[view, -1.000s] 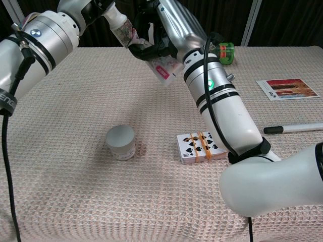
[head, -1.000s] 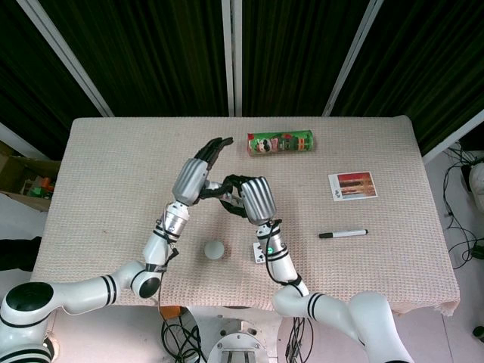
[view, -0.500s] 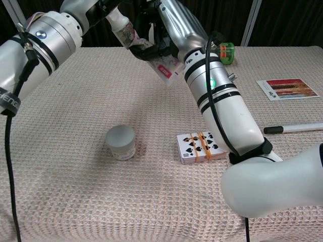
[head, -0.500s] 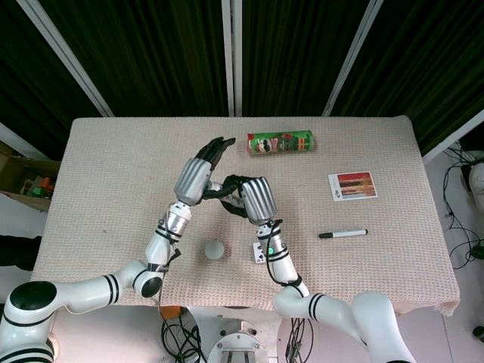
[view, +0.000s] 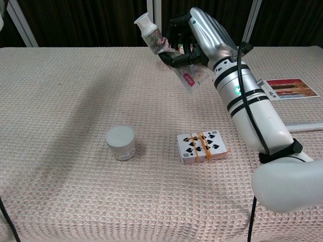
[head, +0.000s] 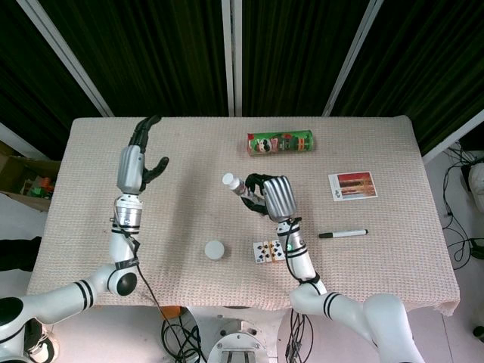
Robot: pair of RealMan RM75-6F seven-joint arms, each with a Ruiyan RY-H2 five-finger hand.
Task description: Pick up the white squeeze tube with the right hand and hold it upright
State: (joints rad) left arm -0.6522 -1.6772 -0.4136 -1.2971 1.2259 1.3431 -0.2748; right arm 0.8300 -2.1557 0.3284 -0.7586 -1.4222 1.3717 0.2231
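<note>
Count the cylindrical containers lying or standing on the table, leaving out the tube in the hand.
2. A green chip canister lies on its side near the far edge; a small white lidded jar stands near the front, left of the playing cards. None appears hidden.

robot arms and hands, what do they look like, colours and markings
Both arms are glossy white with black bands at the joints. The right hand and left hand have silver metallic backs and black fingers. A thin black cable runs along the right forearm, which carries a small green light.
</note>
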